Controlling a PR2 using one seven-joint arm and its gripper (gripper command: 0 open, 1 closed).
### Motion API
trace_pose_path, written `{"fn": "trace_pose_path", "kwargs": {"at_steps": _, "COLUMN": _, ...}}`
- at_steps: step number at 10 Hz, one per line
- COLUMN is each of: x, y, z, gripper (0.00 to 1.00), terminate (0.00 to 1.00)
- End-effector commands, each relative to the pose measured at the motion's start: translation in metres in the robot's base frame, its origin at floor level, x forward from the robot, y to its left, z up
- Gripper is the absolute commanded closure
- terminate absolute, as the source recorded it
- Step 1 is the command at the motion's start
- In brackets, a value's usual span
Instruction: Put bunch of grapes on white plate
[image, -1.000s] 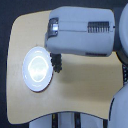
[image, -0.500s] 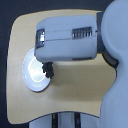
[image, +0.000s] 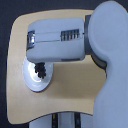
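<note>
Your gripper (image: 40, 68) sits over the round glossy white plate (image: 31, 85), dark fingers pointing down onto it. The dark purple-black bunch of grapes (image: 42, 71) is there too; too blurred to judge any grasp.

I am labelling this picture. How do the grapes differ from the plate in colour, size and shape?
Colour: the grapes are dark, almost black; the plate is glossy white. Size: the grapes are much smaller than the plate. Shape: the grapes form a lumpy cluster; the plate is a flat round disc. Visibility: the grapes show just under the arm, and the plate is partly hidden by it. Both are at the table's side on the exterior view's left, the grapes over the plate.
</note>
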Motion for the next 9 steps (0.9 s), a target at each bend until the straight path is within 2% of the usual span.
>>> {"fn": "trace_pose_path", "kwargs": {"at_steps": 1, "x": 0.007, "y": 0.016, "z": -0.022, "gripper": 1.00, "terminate": 0.00}}
{"fn": "trace_pose_path", "kwargs": {"at_steps": 3, "x": 0.006, "y": 0.013, "z": -0.026, "gripper": 1.00, "terminate": 0.00}}
{"fn": "trace_pose_path", "kwargs": {"at_steps": 9, "x": -0.019, "y": 0.021, "z": -0.047, "gripper": 1.00, "terminate": 0.00}}
